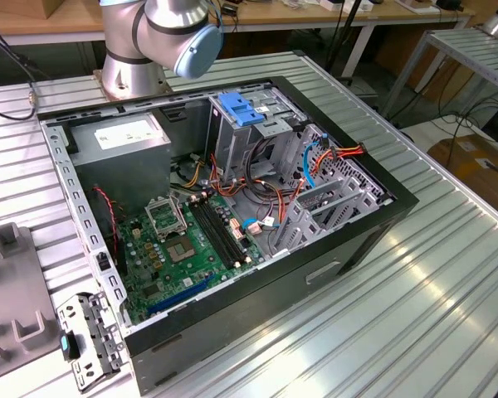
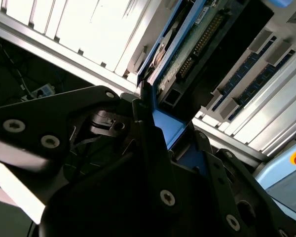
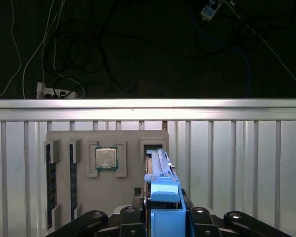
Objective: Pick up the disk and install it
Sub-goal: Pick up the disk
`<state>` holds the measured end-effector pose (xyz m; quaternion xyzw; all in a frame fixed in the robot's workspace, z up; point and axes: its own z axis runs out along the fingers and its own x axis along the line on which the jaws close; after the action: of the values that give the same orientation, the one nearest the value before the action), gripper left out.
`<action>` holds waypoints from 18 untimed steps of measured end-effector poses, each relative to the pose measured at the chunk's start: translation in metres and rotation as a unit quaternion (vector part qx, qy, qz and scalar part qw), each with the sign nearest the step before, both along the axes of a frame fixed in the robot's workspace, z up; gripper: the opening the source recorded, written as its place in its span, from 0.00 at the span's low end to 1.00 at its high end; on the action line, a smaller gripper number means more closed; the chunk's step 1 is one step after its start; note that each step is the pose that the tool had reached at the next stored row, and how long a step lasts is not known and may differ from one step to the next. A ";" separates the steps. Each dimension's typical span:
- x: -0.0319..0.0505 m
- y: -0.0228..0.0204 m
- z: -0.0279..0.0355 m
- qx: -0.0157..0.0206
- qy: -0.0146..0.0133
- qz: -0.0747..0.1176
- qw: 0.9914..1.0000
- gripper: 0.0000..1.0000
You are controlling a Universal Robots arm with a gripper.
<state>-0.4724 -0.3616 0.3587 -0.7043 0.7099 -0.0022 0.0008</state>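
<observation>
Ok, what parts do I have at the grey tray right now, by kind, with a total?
chip: 1
memory sticks: 2
disk, gripped by the tool at the tray: 1
Total: 4

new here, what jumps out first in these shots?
In the first wrist view, the bright blue-framed disk stands out, held on edge in the gripper, with a grey parts tray beyond it carrying a bare processor chip. In the exterior view, the open computer case lies on its side on the ribbed metal table, its green motherboard exposed.
</observation>
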 end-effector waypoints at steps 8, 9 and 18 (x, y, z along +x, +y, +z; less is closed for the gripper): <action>0.0000 0.0000 0.0064 0.000 0.000 0.000 1.000 0.37; 0.0000 0.0000 0.0069 0.000 0.000 0.000 1.000 0.37; 0.0000 0.0000 0.0138 0.000 0.000 0.000 1.000 0.37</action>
<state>-0.4724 -0.3616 0.3725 -0.7043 0.7099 -0.0021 0.0008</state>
